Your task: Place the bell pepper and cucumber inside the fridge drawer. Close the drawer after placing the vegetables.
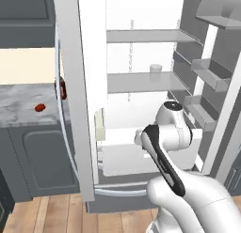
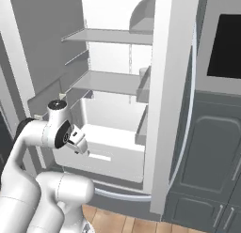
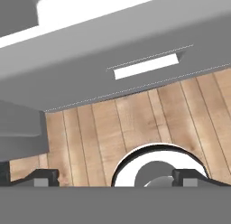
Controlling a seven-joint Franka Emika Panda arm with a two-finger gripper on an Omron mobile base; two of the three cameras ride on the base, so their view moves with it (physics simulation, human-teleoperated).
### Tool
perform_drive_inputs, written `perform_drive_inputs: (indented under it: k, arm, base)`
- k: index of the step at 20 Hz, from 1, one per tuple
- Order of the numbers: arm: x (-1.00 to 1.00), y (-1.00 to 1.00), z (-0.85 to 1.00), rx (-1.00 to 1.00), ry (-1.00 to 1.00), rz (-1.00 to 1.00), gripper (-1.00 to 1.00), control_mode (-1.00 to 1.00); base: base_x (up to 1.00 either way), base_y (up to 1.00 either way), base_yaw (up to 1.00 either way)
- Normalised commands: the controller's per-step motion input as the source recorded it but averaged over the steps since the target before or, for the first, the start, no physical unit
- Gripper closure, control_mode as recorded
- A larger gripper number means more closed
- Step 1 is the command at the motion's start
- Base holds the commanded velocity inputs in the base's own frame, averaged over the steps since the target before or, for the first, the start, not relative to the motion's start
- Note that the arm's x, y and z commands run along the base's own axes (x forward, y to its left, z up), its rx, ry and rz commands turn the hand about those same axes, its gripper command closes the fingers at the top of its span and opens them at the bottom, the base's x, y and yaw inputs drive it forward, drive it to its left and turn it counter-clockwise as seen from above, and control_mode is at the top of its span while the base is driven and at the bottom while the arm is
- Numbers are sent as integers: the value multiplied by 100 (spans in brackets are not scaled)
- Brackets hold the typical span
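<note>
Here the tool [image 3: 115, 177] hangs wide open and empty before the drawer [image 3: 135, 56]; the pepper [image 1: 40, 107] lies on the counter [image 1: 19, 103].

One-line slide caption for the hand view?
Tool open, looking down at the fridge drawer front above wood floor.

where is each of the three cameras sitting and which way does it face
Left base view: behind the arm's left, facing the open fridge; the arm rises lower right; bell pepper on the counter.
Right base view: behind its right, facing the same fridge; arm lower left.
Hand view: on the hand, looking down past the fridge drawer front at the floor; gripper tips at bottom.
Shared: both base views show the fridge drawer's white front.
</note>
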Motion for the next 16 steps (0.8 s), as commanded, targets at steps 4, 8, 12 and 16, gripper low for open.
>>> perform_drive_inputs:
  k: [4,8,12,16]
  arm:
    - [0,0,0,0,0,0,-100,100]
    - [0,0,0,0,0,0,-100,100]
    - [0,0,0,0,0,0,-100,100]
    - [0,0,0,0,0,0,-100,100]
  base:
    - [-69,68,31]
    - [-66,50,56]
    - [-52,51,65]
    - [-13,71,62]
